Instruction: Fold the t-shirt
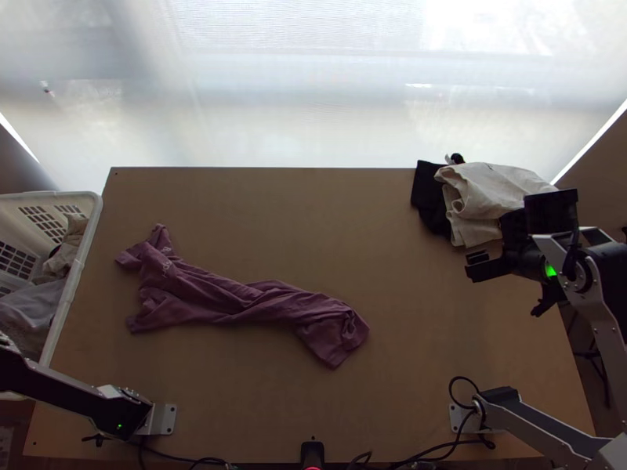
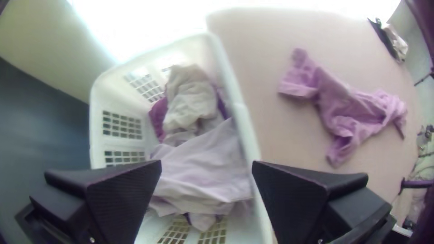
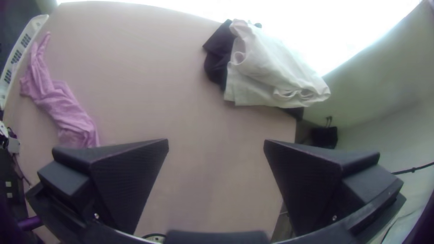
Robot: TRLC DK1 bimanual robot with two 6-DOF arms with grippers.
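Though crooked, one purple t-shirt [image 1: 243, 301] on one table [image 1: 415, 337], one basket [image 1: 81, 262] alongside.

Top view: the right arm [image 1: 611, 337] has silver-grey links, black joints, a green light [image 1: 551, 270] at 3 o'clock; the left arm [image 1: 67, 394] is black and silver. Both have 2 wedge-shaped black fingers [image 1: 487, 269].

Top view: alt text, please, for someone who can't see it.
A mauve t-shirt lies bunched, mostly left, on a light wooden table. At far right, a cream garment lies on a black garment near the right arm's open black gripper; a white plastic basket stands at left.
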